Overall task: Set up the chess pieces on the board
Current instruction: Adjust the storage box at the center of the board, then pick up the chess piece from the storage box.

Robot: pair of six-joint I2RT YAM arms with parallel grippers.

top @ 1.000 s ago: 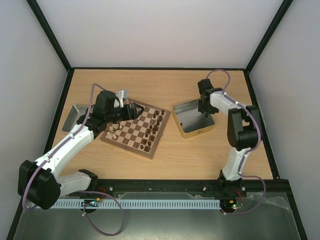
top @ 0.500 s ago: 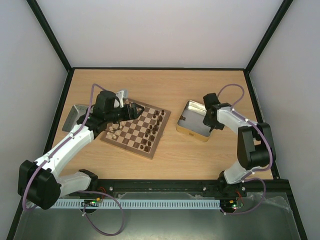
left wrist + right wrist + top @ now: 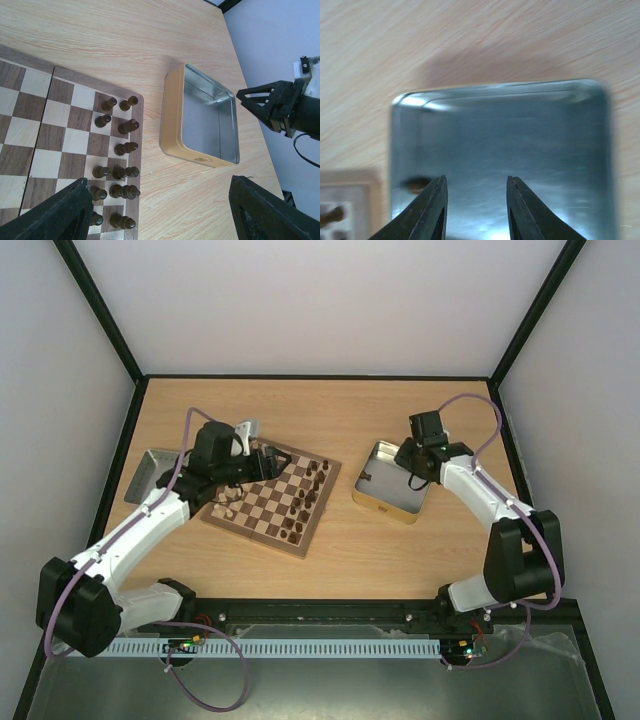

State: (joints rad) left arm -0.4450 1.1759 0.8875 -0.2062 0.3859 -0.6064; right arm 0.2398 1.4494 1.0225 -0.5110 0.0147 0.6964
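The board (image 3: 265, 502) lies left of centre, and the left wrist view shows its right part (image 3: 60, 120). Dark chess pieces (image 3: 122, 147) stand in two rows along its right edge (image 3: 310, 485). Pale pieces (image 3: 232, 502) stand on its left side. My left gripper (image 3: 268, 462) hovers open over the board's far edge, and nothing is between its fingers (image 3: 160, 181). My right gripper (image 3: 412, 478) hangs open and empty over the tin (image 3: 393, 483); its fingers (image 3: 476, 179) frame the tin's bare metal floor (image 3: 520, 135). A small dark blur (image 3: 417, 184) sits by the tin's left wall; what it is I cannot tell.
A grey tray (image 3: 148, 472) lies at the table's left edge, behind the left arm. The gold-sided tin (image 3: 200, 122) sits just right of the board, with a strip of bare wood between them. The right gripper's fingers (image 3: 260, 100) show past the tin.
The tin has turned and shifted a little away from the board. My right arm swung out to the right and back over the tin, and its jaws have opened. The left arm has hardly moved.
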